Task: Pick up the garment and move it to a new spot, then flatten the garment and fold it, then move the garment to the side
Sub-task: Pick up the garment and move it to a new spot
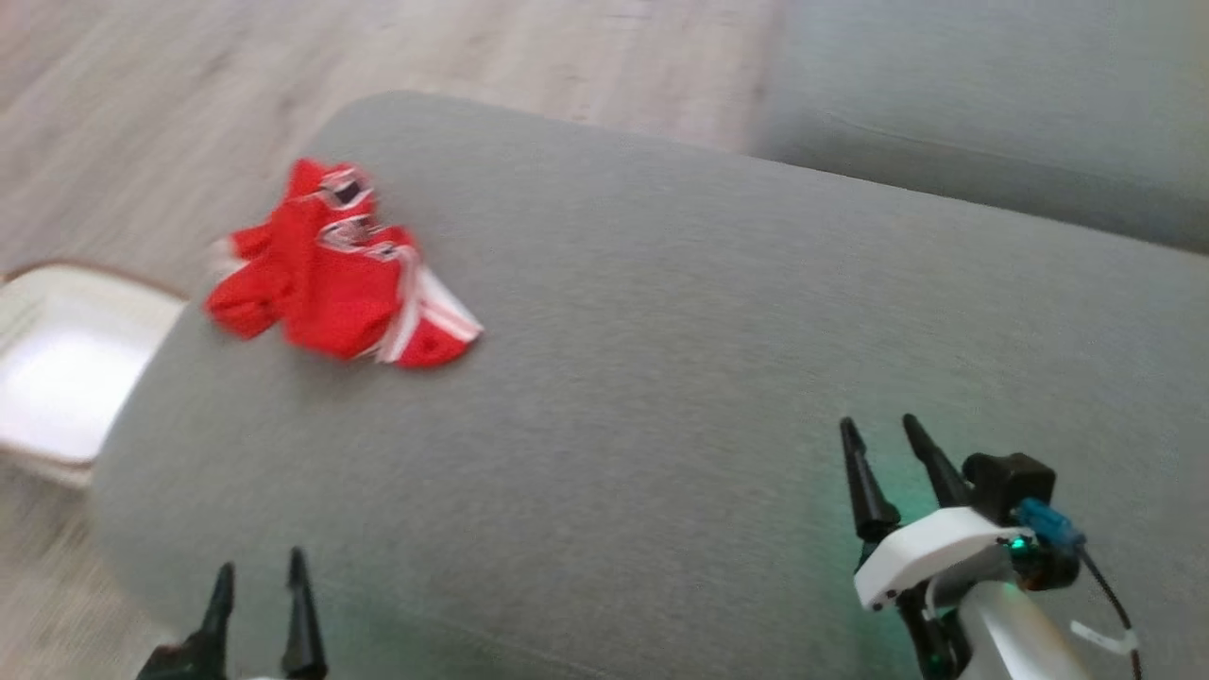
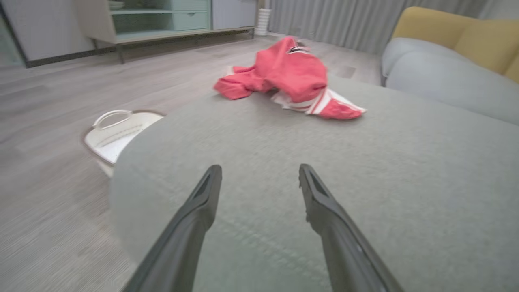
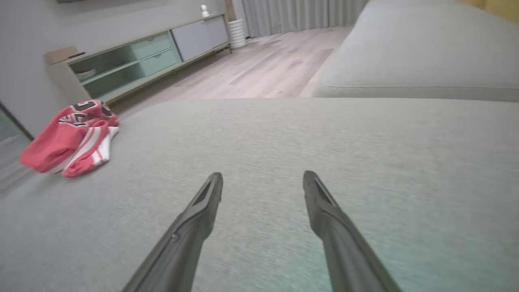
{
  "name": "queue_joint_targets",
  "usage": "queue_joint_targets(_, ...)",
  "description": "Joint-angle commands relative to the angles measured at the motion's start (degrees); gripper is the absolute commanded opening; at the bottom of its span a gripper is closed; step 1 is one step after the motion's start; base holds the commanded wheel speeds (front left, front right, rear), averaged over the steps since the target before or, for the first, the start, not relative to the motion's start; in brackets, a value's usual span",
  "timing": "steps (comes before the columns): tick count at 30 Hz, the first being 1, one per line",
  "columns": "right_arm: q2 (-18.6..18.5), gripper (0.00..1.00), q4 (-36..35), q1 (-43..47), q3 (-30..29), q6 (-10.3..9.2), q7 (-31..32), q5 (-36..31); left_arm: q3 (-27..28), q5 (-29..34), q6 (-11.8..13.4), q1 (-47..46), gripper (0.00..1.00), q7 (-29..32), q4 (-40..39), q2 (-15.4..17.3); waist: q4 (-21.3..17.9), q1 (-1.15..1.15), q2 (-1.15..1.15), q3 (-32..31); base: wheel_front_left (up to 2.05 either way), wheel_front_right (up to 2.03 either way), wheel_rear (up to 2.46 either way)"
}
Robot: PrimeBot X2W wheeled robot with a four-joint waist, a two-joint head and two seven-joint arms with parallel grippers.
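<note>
The crumpled red garment with white stripes lies near the far left edge of the grey fabric couch seat, well apart from my left gripper and right gripper. Both pairs of fingers stand apart, empty. My worry is that a shallow pinch catches one loose layer and drags the bundle over the edge, toward the white plastic basket on the pale wood floor.

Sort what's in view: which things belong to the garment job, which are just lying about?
Job: red garment, crumpled on grey ottoman; left claw and right claw, both open.
Lying about: white basket on the floor; sideboard; grey sofa.
</note>
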Motion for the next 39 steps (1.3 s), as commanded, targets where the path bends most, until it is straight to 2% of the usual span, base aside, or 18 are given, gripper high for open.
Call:
queue_joint_targets(1, 0.05, 1.00, -1.15, -1.83, 3.06, -0.11, -0.71, 1.50, 4.06, 0.89, 0.07, -0.22, 1.00, -0.55, -1.20, 0.23, 5.78, 0.00, 0.00, 0.68, 0.00, 0.00, 0.00)
queue_joint_targets(11, 0.05, 1.00, -0.64, -3.15, 4.85, -0.11, -0.71, 1.31, 8.18, 0.97, -1.74, -0.61, 1.00, -0.55, -4.56, 0.22, 6.96, 0.00, 0.00, 2.92, 0.00, 0.00, 0.00)
queue_joint_targets(18, 0.05, 1.00, -0.27, -4.41, 4.25, -0.11, -0.71, 0.14, 7.71, 1.04, -3.10, -7.50, 1.00, -0.55, -7.67, 0.82, 5.89, 0.00, 0.00, 5.28, 0.00, 0.00, 0.00)
queue_joint_targets(22, 0.05, 1.00, -0.44, -5.61, 3.88, -0.11, -0.71, -0.82, 7.37, 0.97, -3.37, -14.99, 1.00, -0.55, -8.14, 3.71, 4.83, 0.00, 0.00, 7.24, 0.00, 0.00, 0.00)
queue_joint_targets(25, 0.05, 1.00, -0.72, -6.83, 3.93, -0.11, -0.71, -1.59, 4.93, 0.74, -3.43, -20.93, 1.00, -0.55, -5.29, 7.54, 3.34, 0.00, 0.00, 9.09, 0.00, 0.00, 0.00)
queue_joint_targets(31, 0.05, 1.00, -2.45, -9.68, 4.71, -0.11, -0.71, -3.64, -0.33, -3.88, -3.45, -31.51, 1.00, -0.55, 7.05, 14.63, -0.86, 0.00, 0.00, 13.35, 0.00, 0.00, 0.00)
queue_joint_targets(39, 0.05, 1.00, -5.98, -12.60, 5.67, -0.11, -0.71, -6.37, -6.99, -12.74, -3.45, -40.66, 1.00, 0.12, 20.61, 20.26, -7.02, 0.00, 0.00, 19.40, 0.00, 0.00, 0.00)
